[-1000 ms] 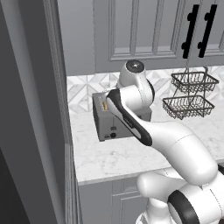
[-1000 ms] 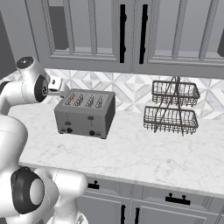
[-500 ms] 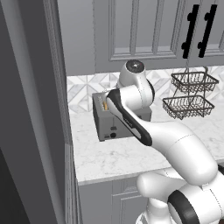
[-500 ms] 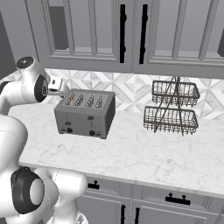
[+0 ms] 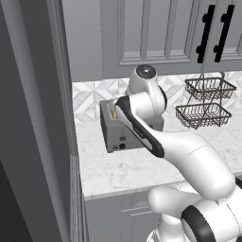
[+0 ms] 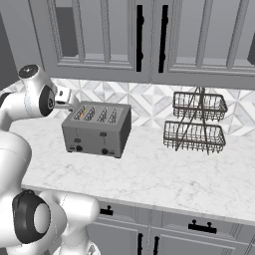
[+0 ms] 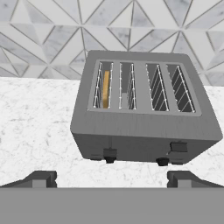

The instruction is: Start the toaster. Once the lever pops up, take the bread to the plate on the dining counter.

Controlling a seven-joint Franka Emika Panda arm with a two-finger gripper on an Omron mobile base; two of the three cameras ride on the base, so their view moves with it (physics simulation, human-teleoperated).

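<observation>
marble counter (image 6: pixel 149 174) — toaster (image 6: pixel 97 130), wire baskets (image 6: pixel 195 122)

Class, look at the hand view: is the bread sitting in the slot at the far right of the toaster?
No: the bread stands in the leftmost slot of the toaster; the far-right slot is empty.

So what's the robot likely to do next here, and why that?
Probably hold still and wait for the left lever on the toaster to pop up. The bread already sits in the leftmost slot, and the gripper hangs above the toaster's front, touching nothing, and the lever looks pressed.
</observation>
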